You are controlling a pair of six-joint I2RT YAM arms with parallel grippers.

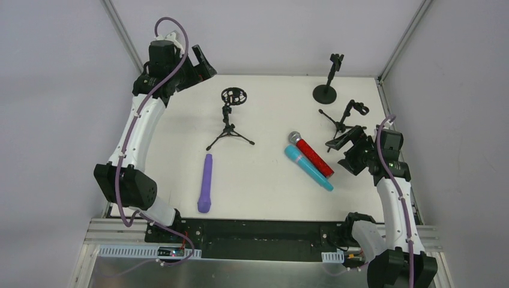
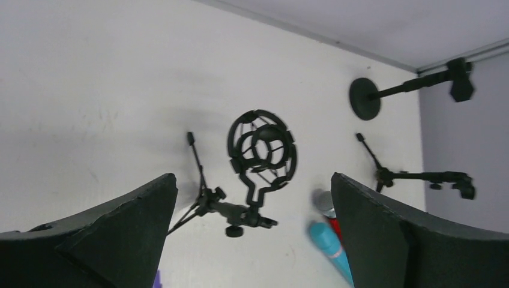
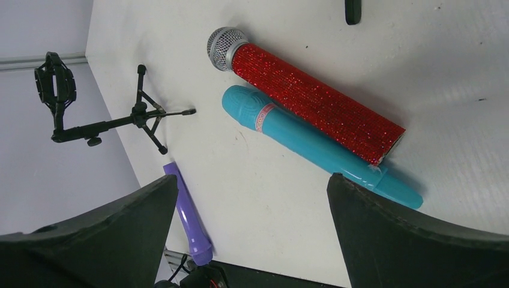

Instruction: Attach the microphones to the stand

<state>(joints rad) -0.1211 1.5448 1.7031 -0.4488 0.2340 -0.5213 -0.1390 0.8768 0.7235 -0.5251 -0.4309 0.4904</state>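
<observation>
Red mic (image 1: pixel 311 155) and cyan mic (image 1: pixel 308 167) lie flat, touching, just beside your right gripper (image 1: pixel 347 139), purple mic (image 1: pixel 206 183) near the tripod stand (image 1: pixel 230 123); that gripper and your left gripper (image 1: pixel 203 65) both gape empty, nothing mounted, so grab one first.

Shock-mount stand (image 2: pixel 259 157) beyond wide-apart fingers (image 2: pixel 120 234)

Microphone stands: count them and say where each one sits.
3. A tripod stand with a ring mount stands left of centre; a round-base stand is at the far right; a small tripod stand is just nearer, by the right edge. None seems hidden.
</observation>
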